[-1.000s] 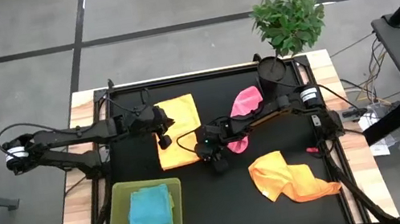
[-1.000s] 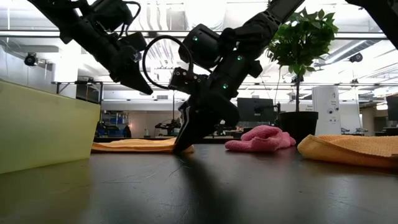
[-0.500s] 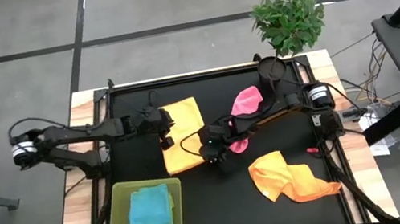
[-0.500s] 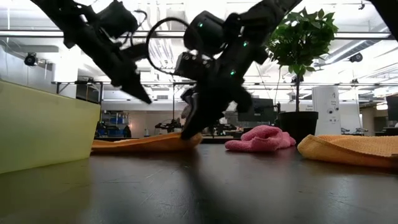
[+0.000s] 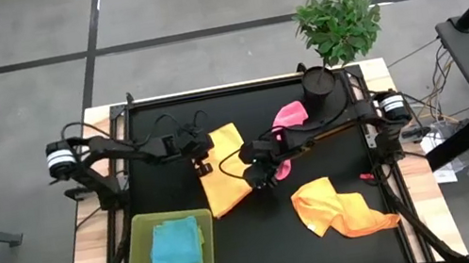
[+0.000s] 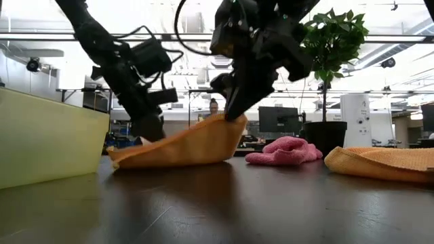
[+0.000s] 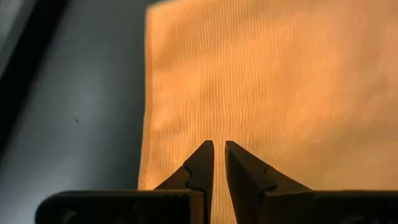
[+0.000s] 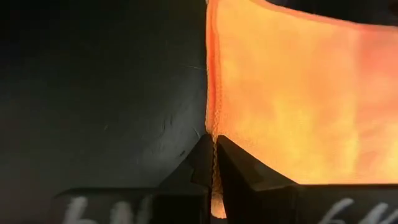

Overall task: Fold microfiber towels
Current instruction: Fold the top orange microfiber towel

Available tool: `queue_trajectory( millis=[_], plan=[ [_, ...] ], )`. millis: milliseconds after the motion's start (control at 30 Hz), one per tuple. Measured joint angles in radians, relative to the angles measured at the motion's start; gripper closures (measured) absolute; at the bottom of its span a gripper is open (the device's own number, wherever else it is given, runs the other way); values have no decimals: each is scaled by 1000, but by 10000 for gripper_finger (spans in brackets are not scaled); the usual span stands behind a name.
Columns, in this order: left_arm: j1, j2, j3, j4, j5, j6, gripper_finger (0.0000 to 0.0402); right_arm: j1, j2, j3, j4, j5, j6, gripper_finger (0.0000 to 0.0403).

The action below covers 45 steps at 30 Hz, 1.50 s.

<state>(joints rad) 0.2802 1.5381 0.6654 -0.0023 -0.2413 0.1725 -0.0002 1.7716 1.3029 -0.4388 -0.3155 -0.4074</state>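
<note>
The yellow towel lies at table centre, its long axis running 12 to 6 o'clock. The right gripper clenches its 3 o'clock edge, lifted. The left gripper, nearly closed, is over the cloth by the 9 o'clock edge, equally near.

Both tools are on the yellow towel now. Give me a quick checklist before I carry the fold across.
1. Right tool pinching the yellow towel edge: ok.
2. Left tool clamped on the same towel: cannot tell; tips nearly together over the cloth.
3. Right-hand edge lifted off the table: ok in the low view.
4. Pink towel apart from the yellow one: ok.
5. Orange towel out of the path: ok.
6. Green tray with blue towel untouched: ok.
</note>
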Motion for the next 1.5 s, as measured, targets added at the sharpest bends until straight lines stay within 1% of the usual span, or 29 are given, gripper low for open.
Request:
queue_trajectory(
  millis=[100, 200, 300, 533, 733, 833, 900, 1033, 1100, 1200, 1300, 1367, 1500],
  plan=[
    [1, 19, -1, -1, 17, 2, 375, -6, -27, 0, -12, 0, -15, 394],
    [1, 22, -9, -1, 85, 22, 375, -27, -47, 0, 4, -1, -18, 394],
    [0, 24, -14, -4, 128, 38, 375, -64, -52, 0, 22, 0, -13, 394],
    [0, 24, -16, -6, 153, 97, 375, -168, -52, 2, 105, 1, -12, 394],
    [0, 24, -13, -6, 205, 101, 375, -251, -33, 16, 190, 1, -13, 394],
    [0, 18, -10, -23, 206, 101, 375, -282, -3, 21, 242, 2, -12, 394],
    [0, -12, 6, -113, 177, 104, 375, -298, 22, 42, 241, 2, -12, 394],
    [4, -124, 33, -281, 8, 122, 375, -320, 65, 81, 241, 6, -18, 394],
    [13, -186, 30, -328, -38, 144, 375, -329, 83, 105, 241, 26, -24, 394],
    [36, -275, 20, -348, -44, 149, 375, -342, 110, 139, 243, 80, -36, 394],
    [56, -346, 1, -342, -44, 149, 375, -354, 147, 171, 246, 85, -49, 394],
    [66, -378, -11, -333, -44, 148, 375, -359, 179, 197, 248, 99, -51, 394],
    [86, -419, -28, -326, -45, 121, 375, -366, 244, 243, 234, 187, -59, 394]
  ],
)
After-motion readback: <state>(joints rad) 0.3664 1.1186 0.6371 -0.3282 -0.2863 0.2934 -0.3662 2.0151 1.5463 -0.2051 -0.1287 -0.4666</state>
